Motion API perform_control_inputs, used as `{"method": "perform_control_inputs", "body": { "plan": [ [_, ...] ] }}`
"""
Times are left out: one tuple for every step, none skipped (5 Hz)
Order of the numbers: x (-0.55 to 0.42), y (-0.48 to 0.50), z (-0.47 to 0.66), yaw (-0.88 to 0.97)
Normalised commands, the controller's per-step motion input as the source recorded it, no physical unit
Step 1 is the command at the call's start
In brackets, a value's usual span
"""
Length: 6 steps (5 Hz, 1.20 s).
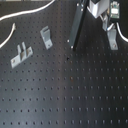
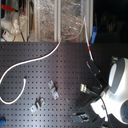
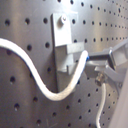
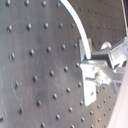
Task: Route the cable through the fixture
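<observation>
One white cable (image 2: pixel 37 60) curves across the black perforated worktop (image 1: pixel 70 95); its red band (image 2: pixel 89 48) sits near the second exterior view's right. Three grey brackets in the first exterior view: low wide one with two posts (image 1: pixel 20 54), slanted one (image 1: pixel 46 37), and the forked fixture (image 1: pixel 113 36) under the gripper (image 1: pixel 111 21) at the first exterior view's upper right. One arm, one gripper. In the first wrist view the cable (image 3: pixel 50 87) loops in front of the fixture (image 3: pixel 64 47) and runs up into the fingers (image 3: pixel 107 57), which are closed on it. In the second wrist view the cable (image 4: pixel 82 40) meets the gripper just beside the fixture (image 4: pixel 90 82).
</observation>
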Motion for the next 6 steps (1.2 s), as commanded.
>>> {"method": "perform_control_inputs", "body": {
  "plan": [
    [0.118, -0.026, 0.00, -0.05],
    [-0.015, -0.140, 0.10, 0.00],
    [0.000, -0.303, 0.19, 0.00],
    [0.077, -0.100, 0.18, -0.09],
    [0.010, 0.137, 0.30, -0.06],
    [-0.096, 0.134, 0.23, 0.00]
  ]
}}
